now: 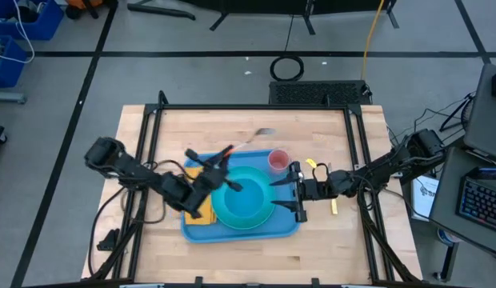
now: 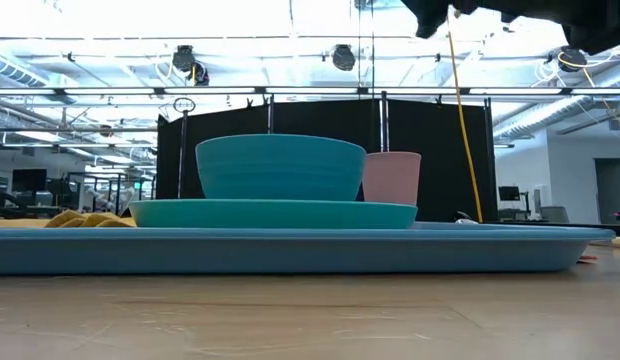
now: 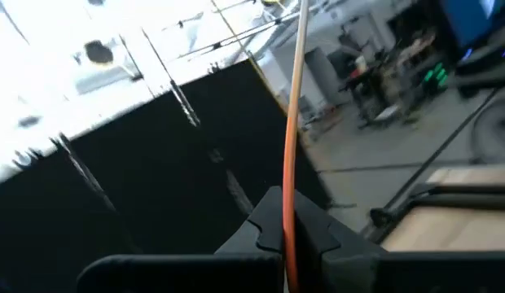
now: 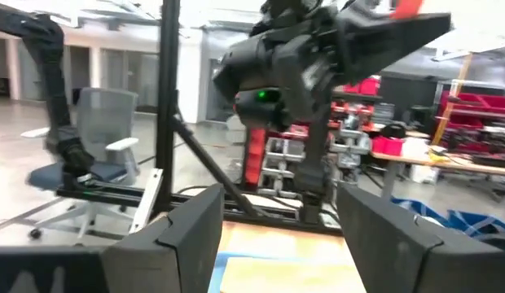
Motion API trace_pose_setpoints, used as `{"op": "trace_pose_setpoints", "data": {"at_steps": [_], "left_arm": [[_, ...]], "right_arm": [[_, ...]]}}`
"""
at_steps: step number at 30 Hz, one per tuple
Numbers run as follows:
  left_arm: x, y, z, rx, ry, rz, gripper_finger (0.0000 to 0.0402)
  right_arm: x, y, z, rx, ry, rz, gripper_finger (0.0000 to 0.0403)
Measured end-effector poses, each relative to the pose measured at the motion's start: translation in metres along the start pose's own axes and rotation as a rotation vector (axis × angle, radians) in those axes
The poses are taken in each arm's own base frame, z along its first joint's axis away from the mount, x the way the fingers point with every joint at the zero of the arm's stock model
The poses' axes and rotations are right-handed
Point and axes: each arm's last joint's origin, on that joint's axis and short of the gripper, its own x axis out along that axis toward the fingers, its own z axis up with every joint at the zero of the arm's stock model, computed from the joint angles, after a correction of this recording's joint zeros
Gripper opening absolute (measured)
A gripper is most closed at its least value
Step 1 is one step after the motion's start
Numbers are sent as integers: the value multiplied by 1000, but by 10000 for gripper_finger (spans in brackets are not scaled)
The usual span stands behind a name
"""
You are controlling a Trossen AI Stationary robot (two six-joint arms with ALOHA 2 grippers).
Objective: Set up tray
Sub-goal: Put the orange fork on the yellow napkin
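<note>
- The tray (image 1: pixel 202 230) is seen lying flat on the wooden bench (image 1: pixel 328 248), near its middle.
- A teal plate (image 1: pixel 260 214) carrying a teal bowl (image 2: pixel 280 167) is set on the tray, with a pink cup (image 1: pixel 278 161) at the far corner and an orange napkin (image 1: pixel 198 216).
- The left tool (image 1: pixel 226 154) is closed on a thin orange-handled utensil (image 3: pixel 295 98), held above the tray.
- The right tool (image 1: pixel 296 190) is partly open and empty, at the tray's right edge.
</note>
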Motion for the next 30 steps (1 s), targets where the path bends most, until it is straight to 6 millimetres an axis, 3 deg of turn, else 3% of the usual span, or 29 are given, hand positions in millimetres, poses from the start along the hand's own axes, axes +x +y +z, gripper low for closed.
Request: {"op": "trace_pose_setpoints", "data": {"at_steps": [6, 10, 21, 30], "left_arm": [[-36, 31, -28, -275, -50, -113, 1], [-60, 38, -51, -460, -83, -227, 0], [-90, 33, -122, -978, 43, -407, 0], [-116, 25, -141, -1085, 162, -432, 0]], "right_arm": [[-4, 0, -6, -1, 26, -41, 225], [-5, 0, -7, -2, 30, -39, 224], [-5, 0, -6, -23, 30, -38, 222], [-5, -1, -5, -55, 15, -39, 223]]}}
